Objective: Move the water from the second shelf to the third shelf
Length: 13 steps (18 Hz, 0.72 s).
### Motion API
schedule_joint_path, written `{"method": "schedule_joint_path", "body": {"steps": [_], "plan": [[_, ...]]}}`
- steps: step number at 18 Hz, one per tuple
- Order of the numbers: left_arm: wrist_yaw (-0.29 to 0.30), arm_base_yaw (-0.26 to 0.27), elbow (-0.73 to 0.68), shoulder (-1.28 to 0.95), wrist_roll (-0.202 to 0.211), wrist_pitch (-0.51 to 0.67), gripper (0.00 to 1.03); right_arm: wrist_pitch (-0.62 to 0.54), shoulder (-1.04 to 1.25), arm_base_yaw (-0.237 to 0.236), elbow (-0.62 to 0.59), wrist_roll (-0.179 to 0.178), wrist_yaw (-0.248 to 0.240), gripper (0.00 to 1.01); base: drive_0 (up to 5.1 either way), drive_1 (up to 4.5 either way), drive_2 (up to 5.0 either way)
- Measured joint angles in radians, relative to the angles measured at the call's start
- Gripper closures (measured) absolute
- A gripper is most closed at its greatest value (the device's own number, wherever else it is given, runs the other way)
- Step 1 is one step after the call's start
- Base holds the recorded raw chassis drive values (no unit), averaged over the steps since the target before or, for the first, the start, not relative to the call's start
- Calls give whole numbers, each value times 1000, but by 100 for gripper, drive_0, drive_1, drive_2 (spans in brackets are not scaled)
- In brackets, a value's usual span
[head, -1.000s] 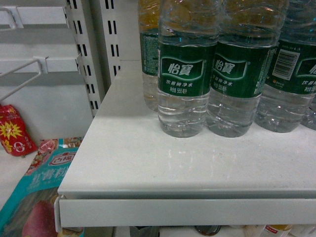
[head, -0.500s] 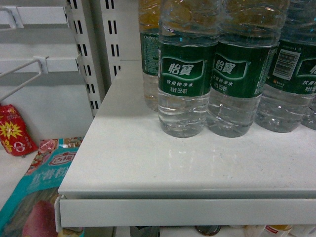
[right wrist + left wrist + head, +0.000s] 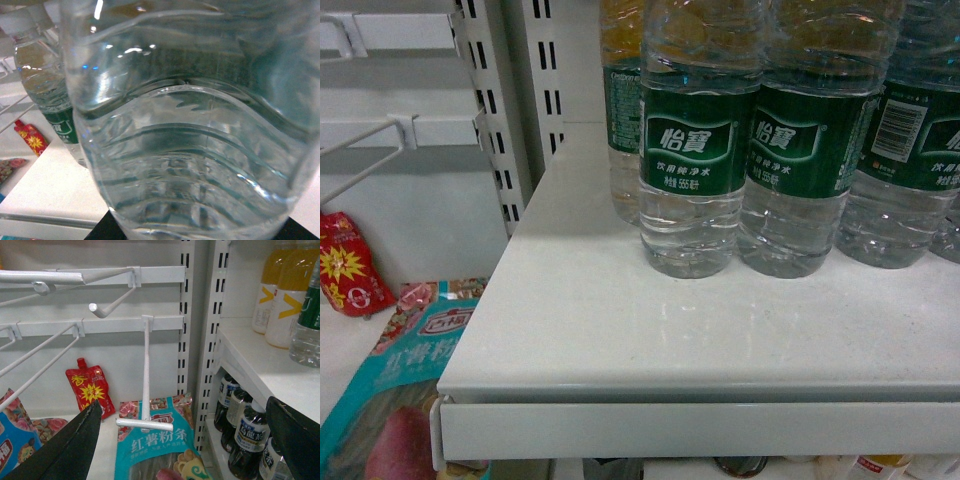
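A: What does the head view show?
B: A white shelf [image 3: 620, 330] with water bottles standing toward its back right. The front water bottle [image 3: 695, 140] touches the one to its right. An orange drink bottle [image 3: 620, 120] stands behind it. Left of the shelf and lower lie a red pouch [image 3: 345, 265] and a teal snack bag [image 3: 400, 380]. No claw shows here.

A: And the left wrist?
B: The left claw [image 3: 185, 440] is spread wide with nothing between its dark fingers [image 3: 70, 450]. Past it hang white wire hooks [image 3: 146, 375]; dark bottles [image 3: 247, 437] stand under the shelf.

A: The right wrist?
B: A clear ribbed water bottle [image 3: 200, 140] fills the frame, very near the camera. I cannot tell how the right claw stands.
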<state>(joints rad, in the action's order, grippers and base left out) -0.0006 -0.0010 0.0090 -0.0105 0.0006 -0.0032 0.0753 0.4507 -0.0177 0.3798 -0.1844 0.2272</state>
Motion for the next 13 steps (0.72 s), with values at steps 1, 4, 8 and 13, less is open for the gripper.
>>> {"method": "schedule_joint_path", "body": {"steps": [1,4,8,13], "plan": [[0,0,0,0,0,0,5,-2,26,-17,12,18,-2,62,0,0,0],[0,0,0,0,0,0,5,-10,98,-37,36,68,-6,62,0,0,0],[0,0,0,0,0,0,5,-29,213,-49,61,144,-18,62,0,0,0],[0,0,0,0,0,0,5,0,307,-75,113,217,-12,62,0,0,0]]}}
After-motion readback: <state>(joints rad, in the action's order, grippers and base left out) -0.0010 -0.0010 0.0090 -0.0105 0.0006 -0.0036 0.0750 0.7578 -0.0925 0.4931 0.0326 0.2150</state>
